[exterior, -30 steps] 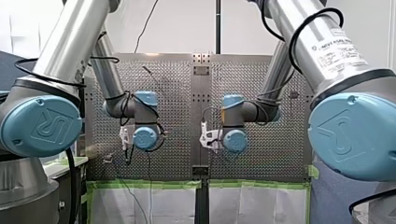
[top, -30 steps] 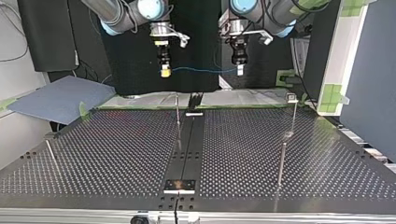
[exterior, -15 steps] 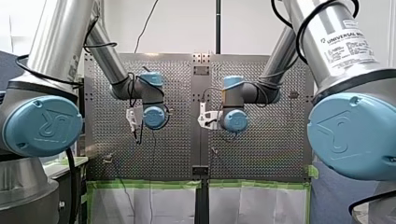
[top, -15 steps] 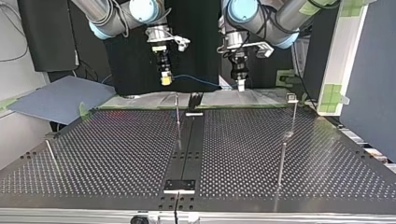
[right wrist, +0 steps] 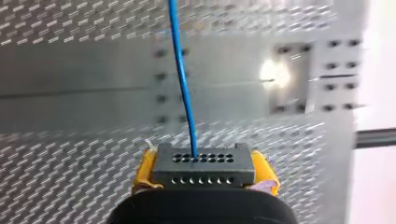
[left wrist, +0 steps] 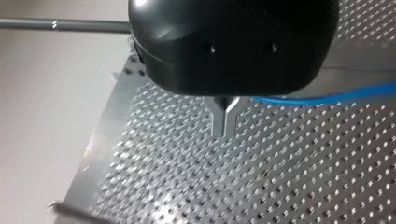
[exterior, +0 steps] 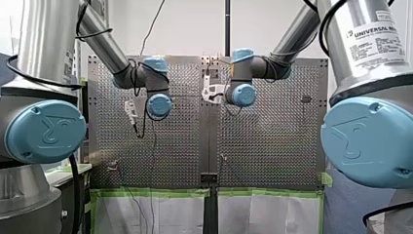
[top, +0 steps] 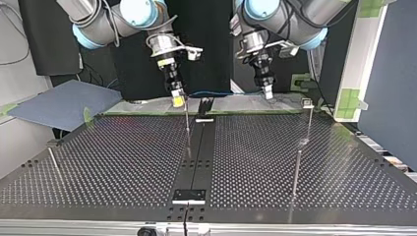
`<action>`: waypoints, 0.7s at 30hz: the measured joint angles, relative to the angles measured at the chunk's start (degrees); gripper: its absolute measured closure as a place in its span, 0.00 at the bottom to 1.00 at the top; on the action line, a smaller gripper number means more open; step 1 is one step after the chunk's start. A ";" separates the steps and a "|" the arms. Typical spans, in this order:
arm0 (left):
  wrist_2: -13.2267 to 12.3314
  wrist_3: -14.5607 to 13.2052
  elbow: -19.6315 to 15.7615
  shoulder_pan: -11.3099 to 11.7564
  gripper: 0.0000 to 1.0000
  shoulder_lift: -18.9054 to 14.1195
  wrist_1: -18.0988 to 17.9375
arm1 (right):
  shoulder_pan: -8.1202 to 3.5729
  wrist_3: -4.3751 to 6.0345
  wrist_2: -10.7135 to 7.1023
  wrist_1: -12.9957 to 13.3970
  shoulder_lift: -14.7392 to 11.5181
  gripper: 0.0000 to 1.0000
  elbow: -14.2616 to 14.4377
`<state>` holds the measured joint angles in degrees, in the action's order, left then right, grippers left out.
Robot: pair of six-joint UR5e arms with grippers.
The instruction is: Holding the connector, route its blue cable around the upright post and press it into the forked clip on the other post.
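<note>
We are clamping the connector [right wrist: 204,164] in our right jaws near the upright post's [top: 187,123] top. Our left jaws are pinching its blue cable [top: 221,92] further along, so the span is hanging clear for wrapping. The forked clip [top: 307,103] is sitting well apart.

Grey rectangular connector block [right wrist: 204,165], two rows of holes: clamped between yellow pads [right wrist: 142,170] of my right gripper [top: 177,98], in air over table [top: 344,162] arm-side edge. Thin blue cable [right wrist: 182,74] leaves its face, sags across to my left gripper [top: 268,92], pinched there. Thin upright metal post [top: 187,120] near same edge, top just below connector. Y-forked metal piece [left wrist: 225,114]: my left gripper's closed fingertips.
</note>
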<state>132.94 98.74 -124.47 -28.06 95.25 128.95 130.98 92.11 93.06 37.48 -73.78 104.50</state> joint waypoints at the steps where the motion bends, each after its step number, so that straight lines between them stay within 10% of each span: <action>1: 0.38 0.19 -0.02 0.00 0.99 -0.50 0.52 | -0.02 0.01 -0.64 -0.71 -0.70 1.00 -0.70; 10: 1.91 3.59 0.35 0.57 0.99 -4.94 4.94 | 0.73 -0.55 -5.28 -5.53 -4.94 1.00 -5.52; 21: 0.06 6.02 4.72 4.37 0.99 -9.80 9.82 | 2.81 -1.92 -7.86 -10.42 -1.95 1.00 -10.41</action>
<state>133.00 104.76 -119.76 -23.69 85.46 138.78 133.80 90.19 85.20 27.07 -75.73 94.08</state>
